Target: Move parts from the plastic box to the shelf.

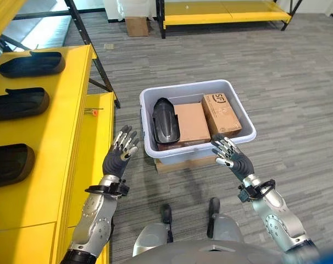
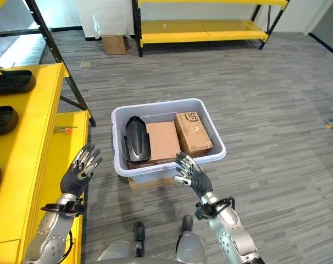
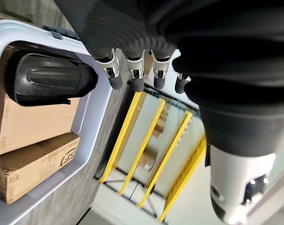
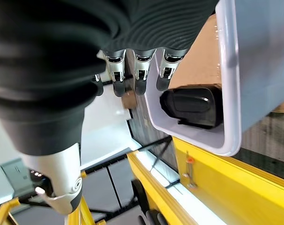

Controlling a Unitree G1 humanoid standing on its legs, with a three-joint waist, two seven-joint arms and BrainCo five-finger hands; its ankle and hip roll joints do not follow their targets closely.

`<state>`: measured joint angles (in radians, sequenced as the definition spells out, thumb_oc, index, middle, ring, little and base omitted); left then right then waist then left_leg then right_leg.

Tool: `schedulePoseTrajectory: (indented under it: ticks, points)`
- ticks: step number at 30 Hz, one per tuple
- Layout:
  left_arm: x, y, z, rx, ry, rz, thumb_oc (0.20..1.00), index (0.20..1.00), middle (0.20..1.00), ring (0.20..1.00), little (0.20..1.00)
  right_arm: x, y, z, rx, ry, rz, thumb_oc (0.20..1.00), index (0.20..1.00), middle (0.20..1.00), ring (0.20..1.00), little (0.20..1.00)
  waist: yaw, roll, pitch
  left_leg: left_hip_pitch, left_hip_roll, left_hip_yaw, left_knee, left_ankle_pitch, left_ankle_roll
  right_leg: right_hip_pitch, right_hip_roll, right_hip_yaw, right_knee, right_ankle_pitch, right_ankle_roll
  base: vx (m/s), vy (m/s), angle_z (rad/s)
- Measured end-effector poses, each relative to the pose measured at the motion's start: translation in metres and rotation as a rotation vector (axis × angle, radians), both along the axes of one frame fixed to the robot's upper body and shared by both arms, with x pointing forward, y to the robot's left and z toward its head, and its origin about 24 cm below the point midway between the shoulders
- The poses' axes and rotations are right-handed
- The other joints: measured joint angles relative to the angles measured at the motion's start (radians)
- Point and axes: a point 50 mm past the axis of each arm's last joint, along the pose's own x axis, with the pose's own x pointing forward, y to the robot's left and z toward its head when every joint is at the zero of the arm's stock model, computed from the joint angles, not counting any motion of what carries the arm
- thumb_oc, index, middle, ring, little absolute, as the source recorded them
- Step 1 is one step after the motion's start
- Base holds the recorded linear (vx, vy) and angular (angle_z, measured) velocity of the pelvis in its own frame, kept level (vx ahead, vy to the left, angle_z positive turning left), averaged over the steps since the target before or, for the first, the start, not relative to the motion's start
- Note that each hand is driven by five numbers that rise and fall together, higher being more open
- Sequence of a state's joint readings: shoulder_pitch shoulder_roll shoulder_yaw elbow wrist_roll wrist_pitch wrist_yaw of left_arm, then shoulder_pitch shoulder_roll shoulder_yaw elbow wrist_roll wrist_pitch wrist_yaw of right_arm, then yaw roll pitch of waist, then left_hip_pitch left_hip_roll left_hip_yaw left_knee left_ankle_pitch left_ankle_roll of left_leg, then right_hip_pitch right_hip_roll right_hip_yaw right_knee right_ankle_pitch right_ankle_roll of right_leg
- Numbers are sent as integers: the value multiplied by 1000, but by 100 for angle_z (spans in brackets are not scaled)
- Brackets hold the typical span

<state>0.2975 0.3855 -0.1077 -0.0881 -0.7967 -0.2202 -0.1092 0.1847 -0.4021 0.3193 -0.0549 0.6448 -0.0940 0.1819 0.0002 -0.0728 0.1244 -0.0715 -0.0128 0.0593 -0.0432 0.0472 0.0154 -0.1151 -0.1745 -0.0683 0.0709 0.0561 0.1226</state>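
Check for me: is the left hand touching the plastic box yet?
Apart. In the left eye view, bare floor shows between the open left hand and the near left wall of the plastic box.

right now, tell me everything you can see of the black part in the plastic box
The black part is an elongated moulded shell, plastic by its look, rounded at the far end, with ribs along its back. It lies at the left end of the grey plastic box, lengthwise against the wall, beside a flat cardboard box it seems to touch. Neither hand touches it.

Dark printed logo mark on small cardboard box [image 1: 221, 114] top, inside plastic box [image 1: 150, 146]
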Motion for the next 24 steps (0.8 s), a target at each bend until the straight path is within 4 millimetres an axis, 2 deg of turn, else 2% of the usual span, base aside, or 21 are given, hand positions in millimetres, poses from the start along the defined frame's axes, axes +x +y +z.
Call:
schedulePoseTrajectory:
  ticks: [1, 2, 5, 7, 9, 10, 11, 13, 14, 15, 17, 19, 21, 22, 23, 24]
  points:
    - [-4, 2, -1, 9, 11, -1, 1000, 1000, 1000, 1000, 1000, -1, -2, -2, -2, 10, -5, 1000, 1000, 1000, 1000, 1000, 10, -37, -27, -8, 8, -19, -12, 26, -11, 68, 7, -55, -96, -5, -20, 80, -172, 45]
    - [-4, 0, -2, 9, 19, -14, 1000, 1000, 1000, 1000, 1000, 1, -3, -3, -9, 9, -9, 1000, 1000, 1000, 1000, 1000, 6, -35, -27, -4, 23, -43, -12, 35, -23, 98, 29, -63, -120, 11, -27, 151, -301, 58]
    - [-6, -9, -6, -33, 31, -38, 1000, 1000, 1000, 1000, 1000, -2, -12, -8, -25, 35, -45, 1000, 1000, 1000, 1000, 1000, -14, -5, -29, 0, 64, -79, -3, 30, -46, 149, 74, -116, -167, 2, -63, 129, -216, 36]
    - [-5, -12, -6, -53, 28, -36, 1000, 1000, 1000, 1000, 1000, -1, -16, -7, -31, 33, -58, 1000, 1000, 1000, 1000, 1000, -12, 12, -22, -3, 88, -82, 21, 18, -64, 157, 100, -117, -163, -8, -79, 46, -142, 3]
    - [-3, -12, -5, -54, 22, -38, 1000, 1000, 1000, 1000, 1000, 0, -18, -6, -36, 28, -62, 1000, 1000, 1000, 1000, 1000, -8, 16, -11, -51, 99, -103, 136, 1, -88, 167, 119, -126, -163, -24, -102, 13, -76, 10]
    - [1, -13, -2, -54, 4, -46, 1000, 1000, 1000, 1000, 1000, 0, -19, -5, -40, 24, -65, 1000, 1000, 1000, 1000, 1000, -10, 6, 4, -90, 97, -117, 214, -4, -90, 167, 117, -136, -163, -25, -111, 73, -4, 17]
    - [7, -17, 2, -58, -18, -60, 1000, 1000, 1000, 1000, 1000, 1, -21, -3, -51, 16, -64, 1000, 1000, 1000, 1000, 1000, 7, -6, 22, -138, 94, -160, 310, 10, -102, 174, 122, -143, -158, -33, -131, 145, 34, 13]
    - [11, -19, 4, -60, -30, -72, 1000, 1000, 1000, 1000, 1000, 2, -24, -2, -55, 12, -80, 1000, 1000, 1000, 1000, 1000, 7, -21, 46, -164, 101, -184, 364, -12, -97, 180, 112, -154, -163, -29, -148, 195, 146, -1]
    - [11, -19, 4, -58, -26, -71, 1000, 1000, 1000, 1000, 1000, 2, -24, -2, -52, 12, -82, 1000, 1000, 1000, 1000, 1000, 7, -25, 46, -168, 124, -179, 337, -20, -100, 186, 110, -155, -168, -34, -141, 202, 198, 7]
    - [11, -19, 4, -60, -26, -72, 1000, 1000, 1000, 1000, 1000, 2, -24, -2, -51, 9, -94, 1000, 1000, 1000, 1000, 1000, -2, -17, 46, -150, 219, -183, 176, -12, -113, 180, 121, -158, -167, -44, -131, 194, 238, 9]
    - [13, -21, 5, -69, -34, -71, 1000, 1000, 1000, 1000, 1000, 4, -29, 0, -56, -2, -119, 1000, 1000, 1000, 1000, 1000, 0, 7, 59, -112, 314, -183, 48, 9, -137, 181, 133, -142, -150, -43, -136, 161, 259, -7]
    - [13, -23, 5, -78, -35, -69, 1000, 1000, 1000, 1000, 1000, 5, -32, 2, -60, -6, -142, 1000, 1000, 1000, 1000, 1000, -1, 34, 59, -81, 348, -177, -5, 30, -165, 190, 133, -134, -150, -50, -108, 205, 283, -18]
    - [15, -25, 6, -90, -44, -67, 1000, 1000, 1000, 1000, 1000, 8, -31, 4, -60, -16, -143, 1000, 1000, 1000, 1000, 1000, -4, 75, 46, -22, 350, -144, -41, 36, -166, 208, 119, -104, -162, -40, -67, 181, 280, -42]
    - [14, -27, 4, -102, -41, -64, 1000, 1000, 1000, 1000, 1000, 9, -33, 5, -67, -23, -140, 1000, 1000, 1000, 1000, 1000, -3, 101, 32, 12, 332, -135, -53, 42, -156, 211, 112, -95, -162, -36, -45, 213, 438, -53]
    - [18, -24, 5, -84, -44, -68, 1000, 1000, 1000, 1000, 1000, 6, -30, -1, -38, 0, -167, 1000, 1000, 1000, 1000, 1000, -6, 84, 24, 30, 264, -119, -27, 53, -180, 225, 35, -90, -155, -39, -8, 212, 440, -23]
    - [21, -23, 6, -77, -49, -66, 1000, 1000, 1000, 1000, 1000, 2, -28, -5, -26, 17, -166, 1000, 1000, 1000, 1000, 1000, -10, 65, 24, 32, 224, -120, -22, 39, -171, 226, -5, -103, -136, -39, -8, 128, 298, 3]
